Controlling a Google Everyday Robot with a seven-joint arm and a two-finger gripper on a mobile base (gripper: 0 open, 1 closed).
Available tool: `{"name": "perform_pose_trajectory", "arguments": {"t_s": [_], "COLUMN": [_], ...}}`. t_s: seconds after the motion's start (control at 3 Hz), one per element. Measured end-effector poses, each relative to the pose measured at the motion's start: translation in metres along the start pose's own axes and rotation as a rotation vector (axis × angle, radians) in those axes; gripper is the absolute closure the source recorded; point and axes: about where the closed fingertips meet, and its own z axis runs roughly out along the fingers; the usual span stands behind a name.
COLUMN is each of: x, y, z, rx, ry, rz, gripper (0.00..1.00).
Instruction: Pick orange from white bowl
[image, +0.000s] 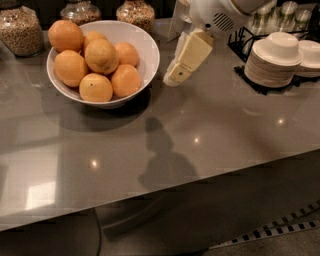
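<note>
The white bowl (151, 56) stands at the back left of the grey counter and holds several oranges. The orange (101, 56), large, paler and slightly oblong, lies on top of the pile in the middle of the bowl. Deeper-orange, rounder oranges surround it. My gripper (173, 78), cream-coloured under a white wrist, hangs tilted just to the right of the bowl's rim, well above the counter. It points down and left and holds nothing that I can see. It touches neither the bowl nor any fruit.
Three glass jars (19, 27) of grain stand behind the bowl along the back. A stack of small white dishes (274, 60) sits in a black rack at the right. The counter's front edge (165, 187) runs across the lower part, with floor below.
</note>
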Motion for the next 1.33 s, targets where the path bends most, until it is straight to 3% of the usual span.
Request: {"name": "perform_pose_trajectory", "arguments": {"t_s": [0.67, 1.33], "x": [-0.037, -0.063], "y": [-0.046, -0.077], "z": [0.048, 0.087], "rx": [0.043, 0.014], "ry": [-0.112, -0.199], "rz": [-0.086, -0.218], "gripper": [0.00, 0.01]}}
